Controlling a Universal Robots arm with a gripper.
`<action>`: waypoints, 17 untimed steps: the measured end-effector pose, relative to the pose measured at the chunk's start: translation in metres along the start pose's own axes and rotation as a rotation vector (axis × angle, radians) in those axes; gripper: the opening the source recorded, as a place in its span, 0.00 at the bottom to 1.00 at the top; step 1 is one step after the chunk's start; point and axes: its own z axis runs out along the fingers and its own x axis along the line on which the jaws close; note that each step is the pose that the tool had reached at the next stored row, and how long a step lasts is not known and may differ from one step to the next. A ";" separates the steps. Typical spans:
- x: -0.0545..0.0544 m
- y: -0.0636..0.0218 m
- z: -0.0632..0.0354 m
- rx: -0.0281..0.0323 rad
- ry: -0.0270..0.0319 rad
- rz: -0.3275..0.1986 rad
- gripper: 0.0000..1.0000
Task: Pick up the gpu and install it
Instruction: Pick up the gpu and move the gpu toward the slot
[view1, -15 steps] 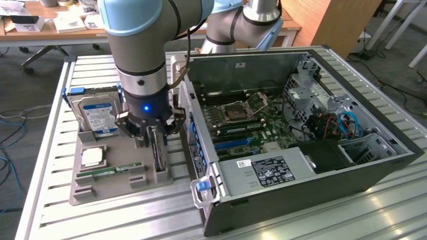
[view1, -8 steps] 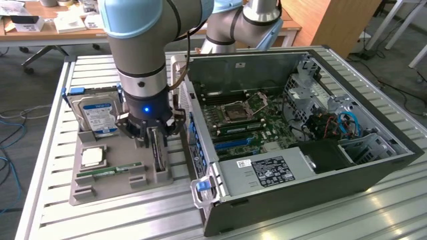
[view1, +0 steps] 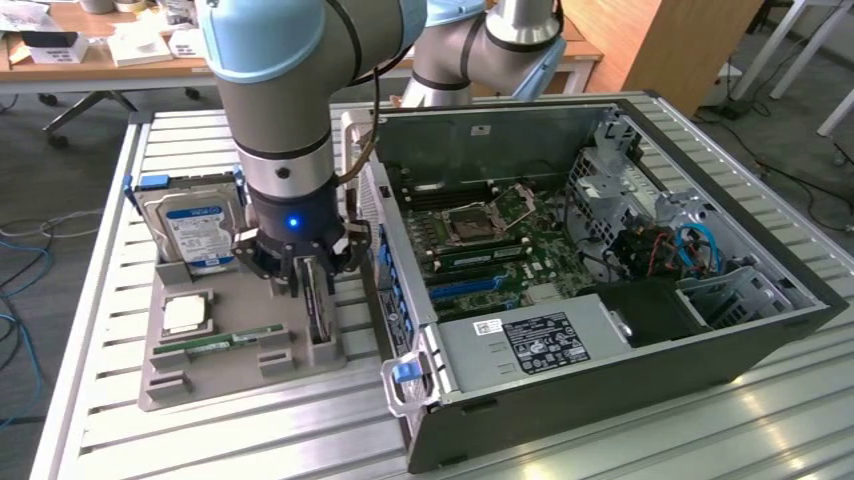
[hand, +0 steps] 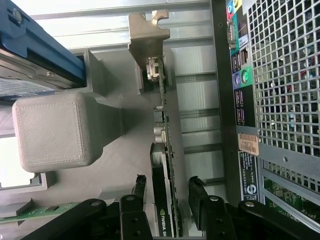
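Pick-up step: the gripper (view1: 310, 278) hangs released, straddling the gpu (view1: 320, 322), which stands upright in the grey holder tray (view1: 200, 390) at the exterior view's left of the computer case (view1: 641, 375). Grasping calls for square closure on both faces.

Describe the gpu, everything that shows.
The gpu is a thin flat card standing on edge in a slot of the grey tray, beside the open computer case. One face is black with a logo, the other a circuit board carrying small parts. A metal-looking bracket caps one end. The open gripper straddles it, one finger on each side, not visibly touching.
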 end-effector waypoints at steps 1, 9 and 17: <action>0.000 0.0000 0.0001 -0.0002 -0.0002 0.000 0.47; 0.003 0.0014 0.0005 -0.0002 -0.0001 -0.001 0.47; 0.003 0.0014 0.0016 -0.0001 0.0002 -0.006 0.47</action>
